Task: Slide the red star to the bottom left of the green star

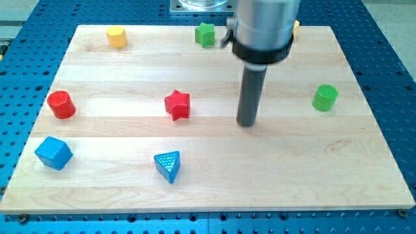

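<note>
Your tip (246,123) sits on the wood counter (325,169), right of red star (177,104), not touching. No jaws on this rig. Green star (205,34) at top edge. Arm hides most of a yellow block (296,28), shape unclear.

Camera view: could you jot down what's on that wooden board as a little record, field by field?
board: wooden table top
my tip, right of the red star, not touching
green star, near the view's top
red cylinder, left
yellow block, top left
blue cube, bottom left
blue triangle, bottom middle
green cylinder, right
second yellow block, mostly hidden behind the arm
</note>
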